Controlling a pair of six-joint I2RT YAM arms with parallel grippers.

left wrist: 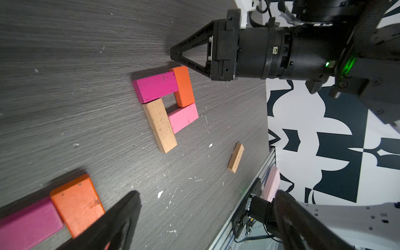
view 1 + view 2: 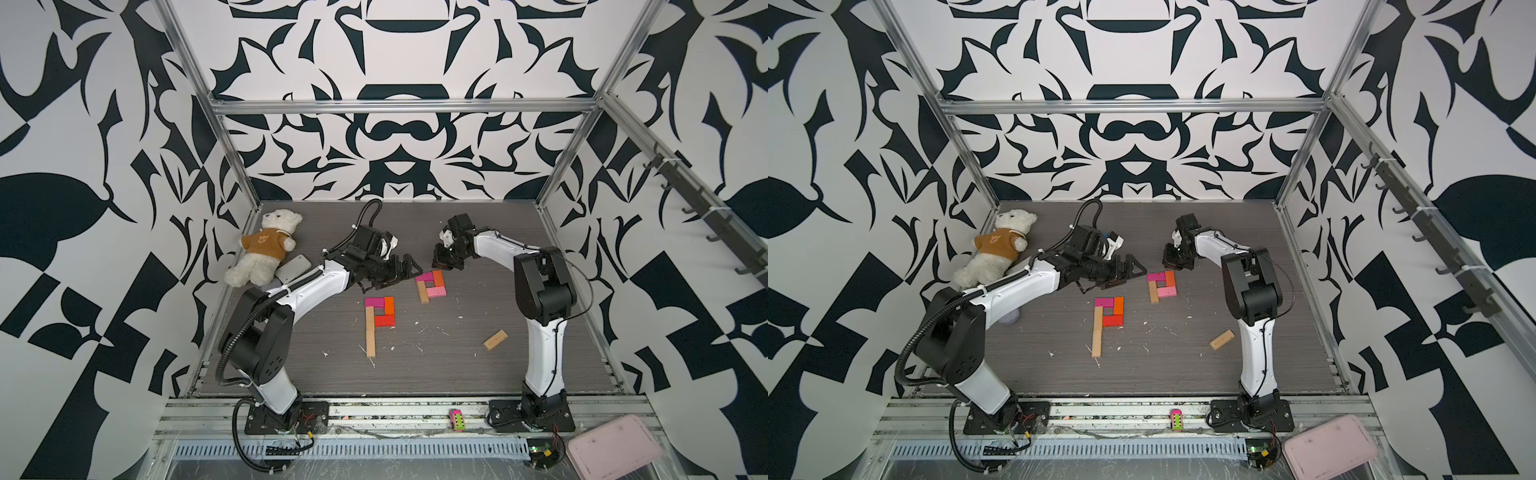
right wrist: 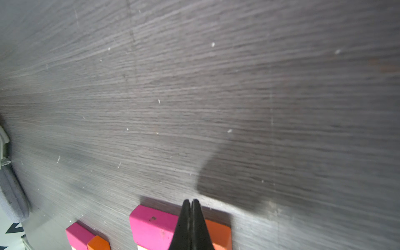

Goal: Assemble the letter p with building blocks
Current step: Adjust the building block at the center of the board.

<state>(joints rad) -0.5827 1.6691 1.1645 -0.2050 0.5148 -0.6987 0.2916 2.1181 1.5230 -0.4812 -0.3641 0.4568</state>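
Blocks [image 2: 384,321] form two P shapes [image 2: 435,291]; one tan block [image 2: 495,339] lies apart.

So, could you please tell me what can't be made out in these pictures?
Top views: left arm covers part of the grey flat object.
Right wrist view: the edge cuts off the magenta block and orange block; the right gripper hides their joint.
Markings on the loose tan block: too small.
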